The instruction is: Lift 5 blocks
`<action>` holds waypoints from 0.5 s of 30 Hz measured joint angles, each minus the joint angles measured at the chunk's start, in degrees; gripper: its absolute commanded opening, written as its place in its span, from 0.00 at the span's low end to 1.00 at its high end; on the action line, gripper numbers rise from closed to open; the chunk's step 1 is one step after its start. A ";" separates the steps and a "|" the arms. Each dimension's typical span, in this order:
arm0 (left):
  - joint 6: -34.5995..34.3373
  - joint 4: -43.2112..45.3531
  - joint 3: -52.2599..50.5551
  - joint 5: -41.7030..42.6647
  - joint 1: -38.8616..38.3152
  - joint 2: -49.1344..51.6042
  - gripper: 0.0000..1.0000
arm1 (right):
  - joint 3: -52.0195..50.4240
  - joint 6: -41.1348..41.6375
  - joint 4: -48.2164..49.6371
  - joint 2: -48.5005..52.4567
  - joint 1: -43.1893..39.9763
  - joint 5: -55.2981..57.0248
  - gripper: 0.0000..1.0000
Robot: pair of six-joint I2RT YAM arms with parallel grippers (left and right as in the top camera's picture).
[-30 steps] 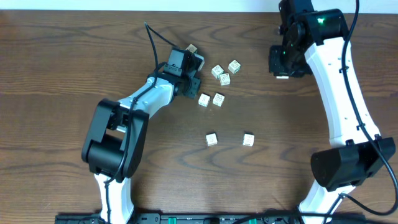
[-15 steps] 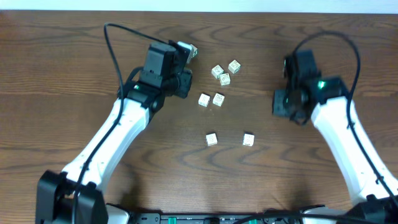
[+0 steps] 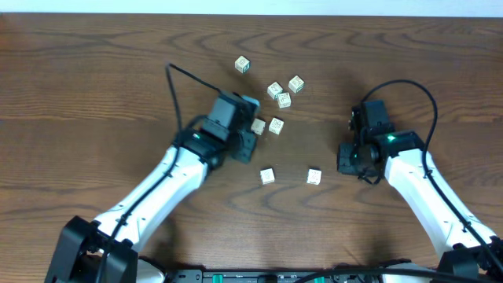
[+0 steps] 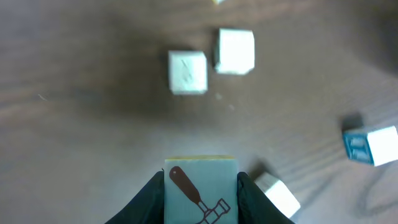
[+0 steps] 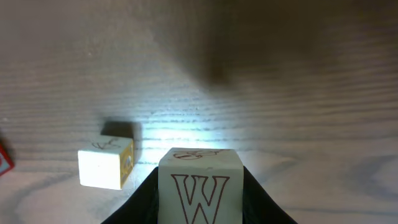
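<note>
Several cream blocks lie on the wooden table [image 3: 94, 86]. One block [image 3: 242, 64] sits alone at the back, and three, among them one block [image 3: 284, 100], cluster right of it. My left gripper [image 3: 253, 131] is shut on a block with a spatula picture [image 4: 200, 190], beside another block [image 3: 276, 124]. In the left wrist view two blocks [image 4: 188, 71] lie ahead. My right gripper [image 3: 346, 157] is shut on a block marked W [image 5: 200, 186]; the overhead view hides that block. A loose block [image 5: 106, 160] lies just left of it, and it also shows from overhead as a block [image 3: 313, 176].
Another loose block [image 3: 267, 176] lies at the front middle. A block with a blue face [image 4: 371, 144] sits right of the left gripper. Both arms reach in from the front edge, with cables looping above them.
The block that my left gripper partly hid at the back now lies in full view there. The left gripper has come forward to the middle pair and still holds its block. My right gripper has moved toward the front.
</note>
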 measured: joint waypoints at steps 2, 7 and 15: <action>-1.95 0.02 -1.31 -1.68 -2.40 0.00 0.12 | -1.92 0.02 1.42 -0.04 0.00 -0.96 0.01; -7.76 0.17 -4.98 -4.74 -6.23 0.00 0.12 | -4.94 0.02 3.82 -0.04 0.00 -2.80 0.01; -16.28 0.72 -10.36 -6.38 -6.38 0.00 0.12 | -6.60 0.11 6.40 0.55 2.05 -6.27 0.02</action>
